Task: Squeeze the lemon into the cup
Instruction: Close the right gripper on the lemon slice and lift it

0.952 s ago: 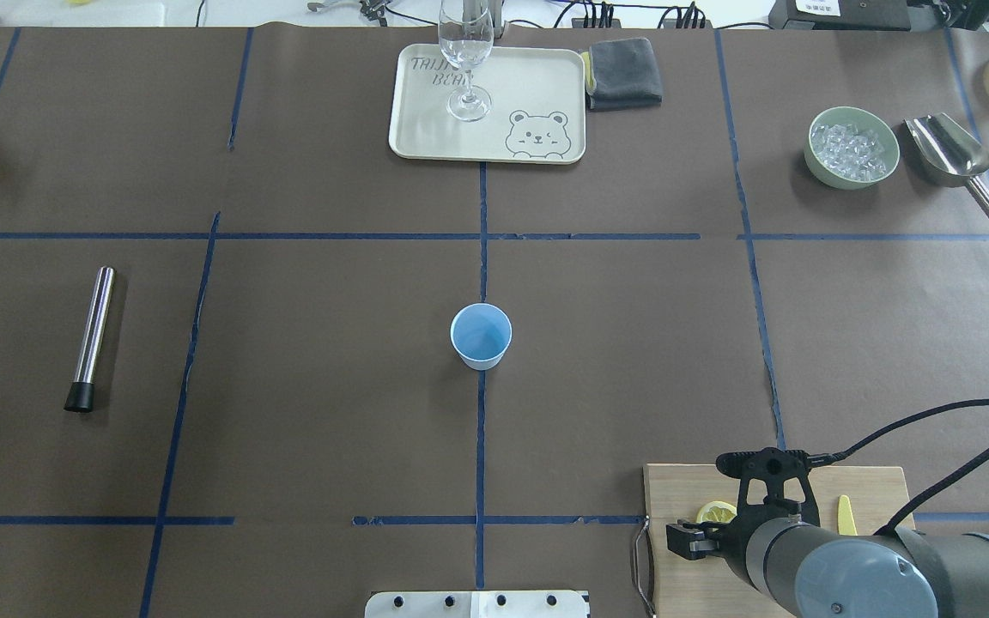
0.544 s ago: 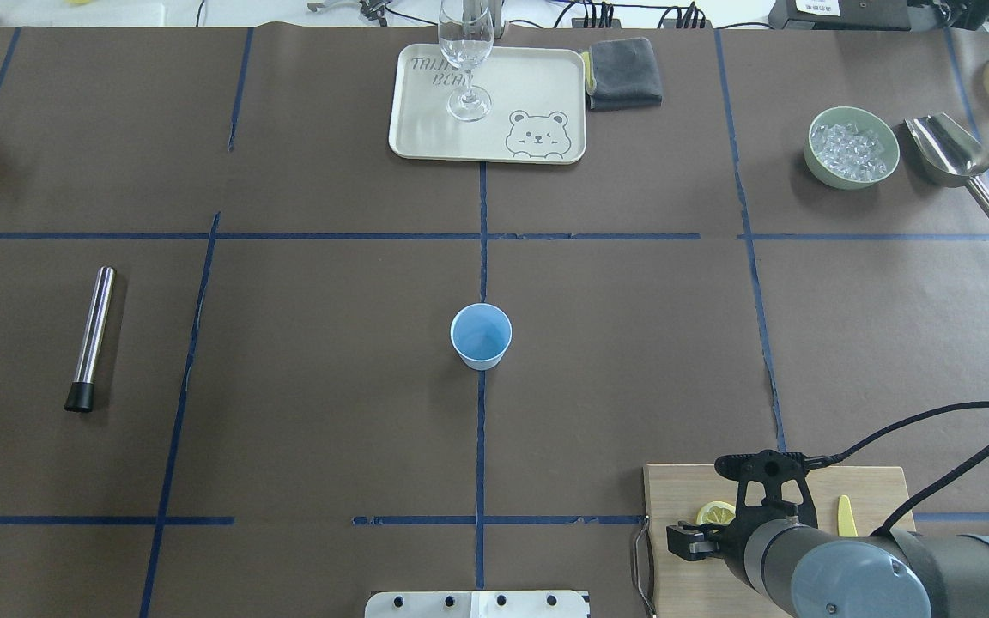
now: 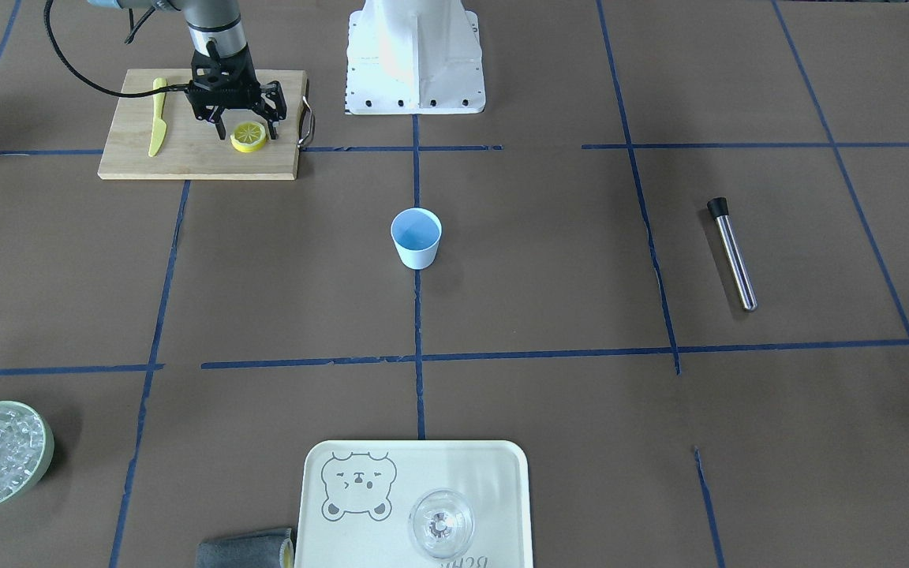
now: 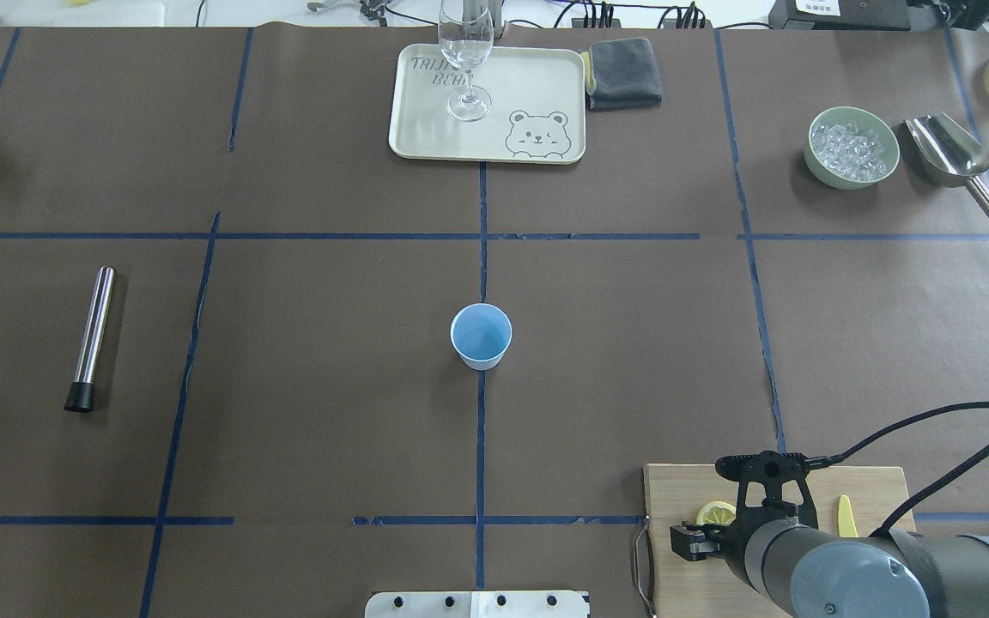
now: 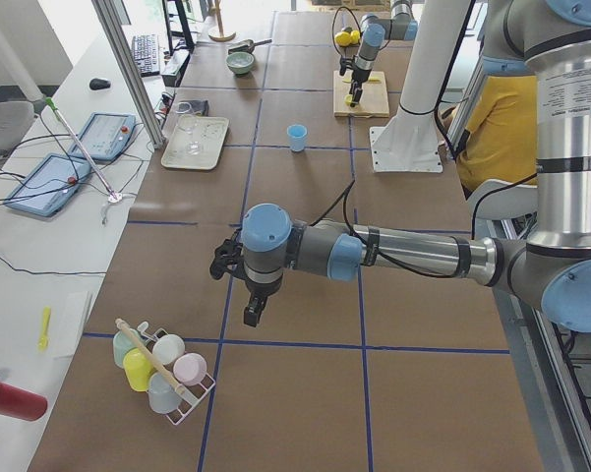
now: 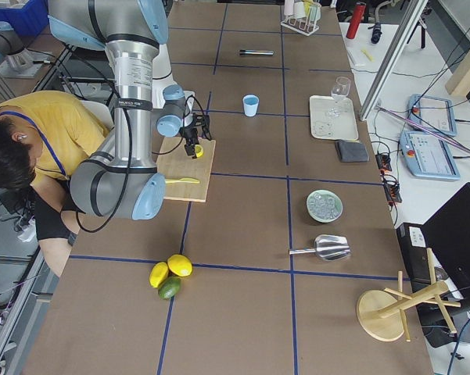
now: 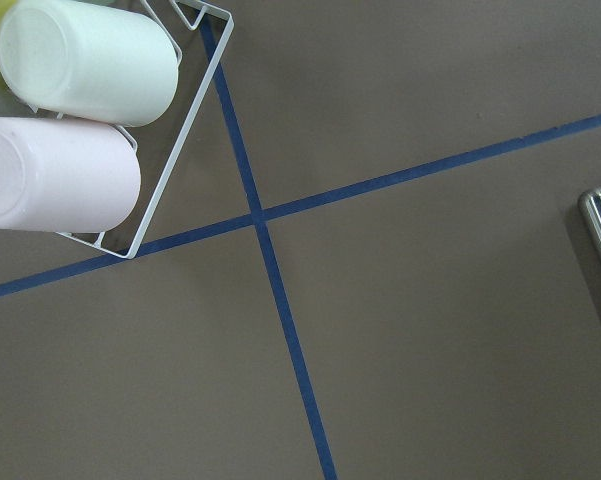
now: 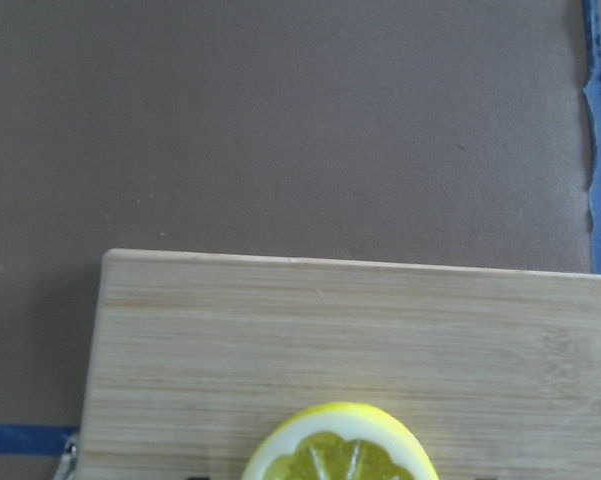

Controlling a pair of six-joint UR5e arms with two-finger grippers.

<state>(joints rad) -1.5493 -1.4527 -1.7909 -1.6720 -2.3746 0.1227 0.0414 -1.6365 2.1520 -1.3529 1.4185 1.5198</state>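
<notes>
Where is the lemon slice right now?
In the front-facing view, the lemon lies on the wooden cutting board at upper left, under the open right gripper, with the yellow knife nearby.

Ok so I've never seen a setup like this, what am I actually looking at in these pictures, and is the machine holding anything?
These are two robot arms at one table, caught at one moment by several cameras: one overhead, one facing the robot, one at each table end, one on each wrist. The right gripper is open, low over a lemon slice lying on a wooden cutting board beside a yellow toy knife; it grips nothing. The right wrist camera shows that slice close up. A blue cup stands mid-table, apart from the board. The left gripper hovers near a rack of cups; I cannot tell whether it is open. Also on the table: a bowl of ice, a tray with a glass, a metal tube.
</notes>
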